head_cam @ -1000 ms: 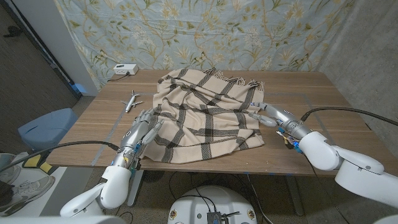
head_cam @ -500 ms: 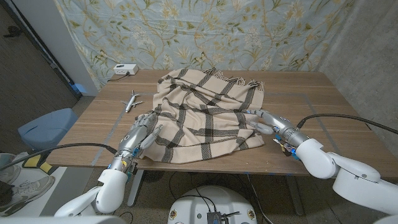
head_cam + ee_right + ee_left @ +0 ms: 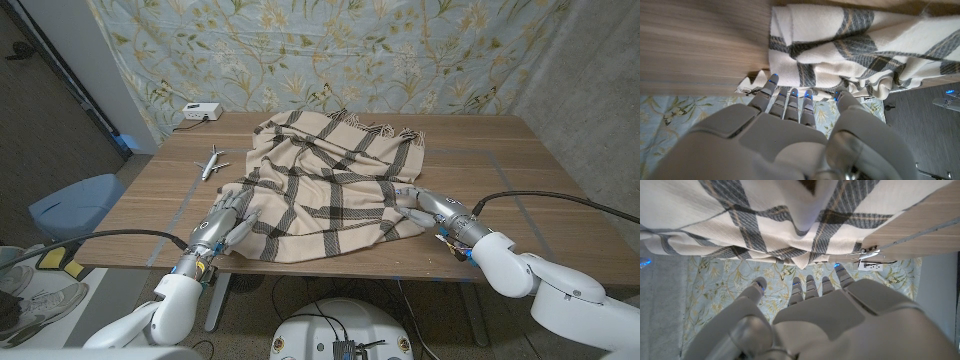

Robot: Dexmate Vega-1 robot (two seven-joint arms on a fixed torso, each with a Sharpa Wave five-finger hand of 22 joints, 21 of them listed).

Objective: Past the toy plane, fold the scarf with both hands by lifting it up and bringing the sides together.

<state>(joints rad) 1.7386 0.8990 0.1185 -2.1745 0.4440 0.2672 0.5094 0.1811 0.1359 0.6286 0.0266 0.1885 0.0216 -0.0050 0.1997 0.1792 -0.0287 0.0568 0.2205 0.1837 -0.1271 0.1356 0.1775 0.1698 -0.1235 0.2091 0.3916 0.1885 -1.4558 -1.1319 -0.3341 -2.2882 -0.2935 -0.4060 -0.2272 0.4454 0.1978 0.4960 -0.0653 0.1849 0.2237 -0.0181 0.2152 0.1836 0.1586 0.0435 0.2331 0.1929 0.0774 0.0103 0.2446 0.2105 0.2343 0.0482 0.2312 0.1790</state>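
Spread across the middle of the wooden table (image 3: 520, 180), the plaid scarf (image 3: 335, 185) lies rumpled, its fringe at twelve o'clock. Just beyond its edge at ten o'clock sits the toy plane (image 3: 212, 161), and a white box (image 3: 199, 112) rests at the table's eleven o'clock corner. At seven o'clock the left hand (image 3: 222, 226) touches the scarf's corner, fingers apart, holding nothing. At four o'clock the right hand (image 3: 432, 210) meets the cloth's near corner, fingers spread, nothing gripped.

Head camera overlooks table (image 3: 330, 130); wrist cameras close on scarf (image 3: 330, 190)
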